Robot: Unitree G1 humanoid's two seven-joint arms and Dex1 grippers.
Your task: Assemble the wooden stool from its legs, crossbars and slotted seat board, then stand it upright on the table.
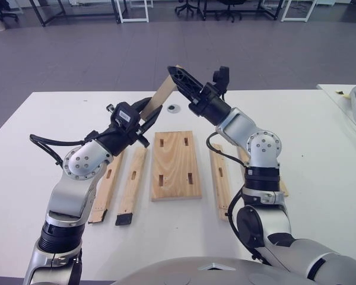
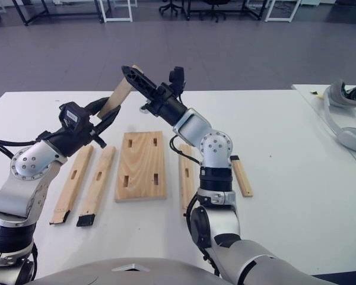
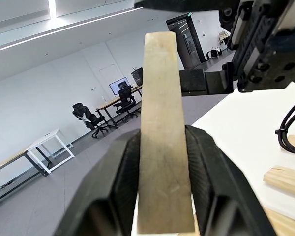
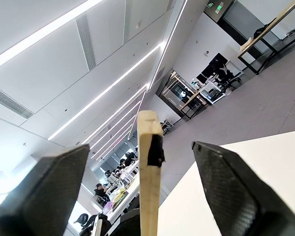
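**Covered ends, cropped edges**

The lower end of the held crossbar point(image 1: 161, 95) is buried between the clamped fingers of the left gripper point(image 1: 147, 113). Left of the seat board point(image 1: 175, 165), the left arm point(image 1: 86, 160) covers the far end of the outer leg point(image 1: 108, 178). Right of the board, the right arm point(image 1: 249, 139) crosses the inner leg point(image 1: 219, 178) and covers part of the short bar point(image 2: 242, 177). Farther right, a white device point(image 2: 344, 110) is cut by the picture's edge. Beyond the board, a round spot point(image 1: 174, 107) is too small to identify.

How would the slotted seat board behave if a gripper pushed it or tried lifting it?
The seat board looks like solid wood, so probably stiff. It lies flat on the table, so a push would likely slide it, not tip or roll it. Its low edges may be hard to grip.
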